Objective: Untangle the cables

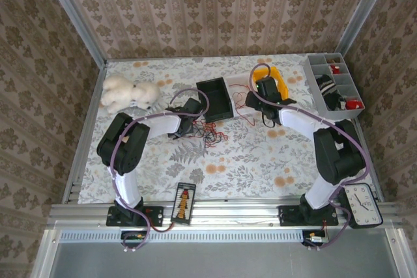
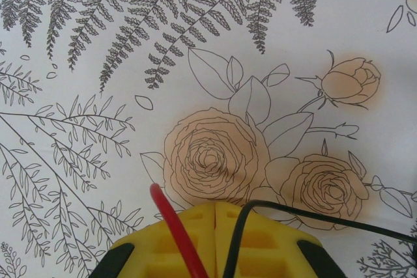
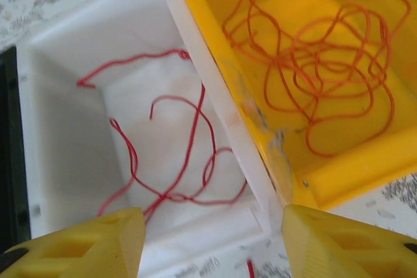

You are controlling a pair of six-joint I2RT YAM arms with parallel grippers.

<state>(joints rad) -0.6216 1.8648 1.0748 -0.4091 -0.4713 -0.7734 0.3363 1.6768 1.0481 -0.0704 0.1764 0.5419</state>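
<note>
Left hand [image 2: 215, 208] tight together, red and dark cables [image 2: 174, 222] across it; right hand [image 3: 212, 216] wide apart above white bin [image 3: 58, 148].

The top external camera is looking down from above and behind the near edge of the surface [image 1: 228, 161], far enough off to be taking in all four edges. The left wrist camera is hanging very close over the surface, facing almost straight down on printed roses [image 2: 215, 157] past its own jaws. The right wrist camera is peering steeply down, close in, into a white bin [image 3: 65, 128] and a yellow bin [image 3: 339, 180] by the far edge, which the top view is also showing beside the right arm [image 1: 306, 122].
</note>
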